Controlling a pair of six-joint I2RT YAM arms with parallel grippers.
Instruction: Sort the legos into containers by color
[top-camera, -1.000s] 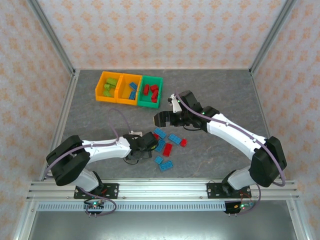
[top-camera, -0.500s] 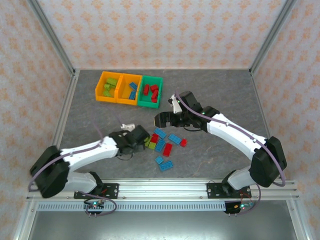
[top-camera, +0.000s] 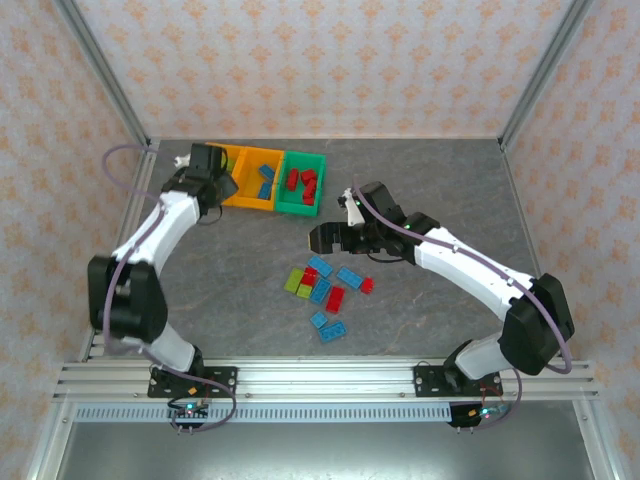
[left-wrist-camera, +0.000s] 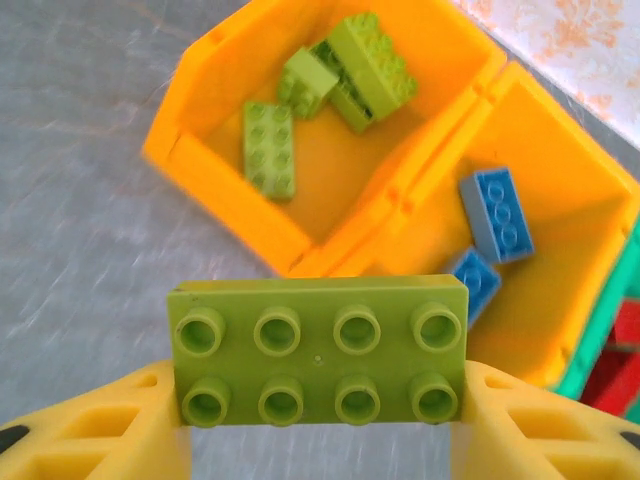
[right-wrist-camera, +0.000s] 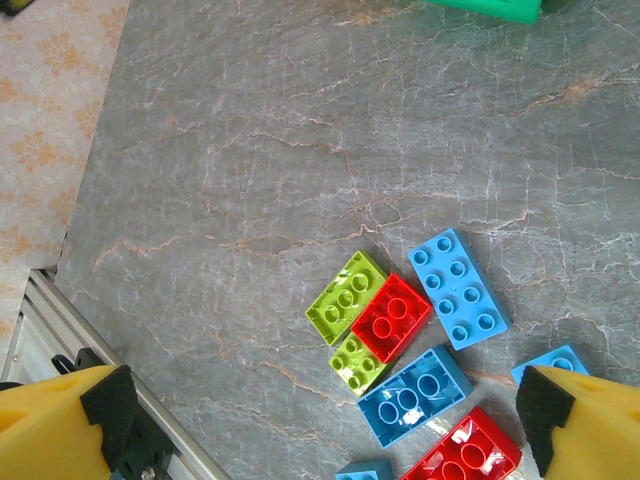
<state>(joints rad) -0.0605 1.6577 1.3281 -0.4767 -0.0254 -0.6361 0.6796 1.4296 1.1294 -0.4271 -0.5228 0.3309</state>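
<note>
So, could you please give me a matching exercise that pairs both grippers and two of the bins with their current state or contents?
1. left gripper
2. right gripper
3. left orange bin
4. green bin

A. holds red bricks
B. open, over the table by the loose bricks
C. shut on a long lime brick
D. holds lime bricks

Pairs: 1-C, 2-B, 3-D, 4-A

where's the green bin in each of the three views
top external: the green bin is upper middle, at the right end of the row of three.
left wrist: a sliver of its rim at the right edge, below the middle.
right wrist: a strip of its wall at the top edge, right of centre.
shared landmark: the orange bin holding blue bricks sits right beside it in the top and left wrist views.
</note>
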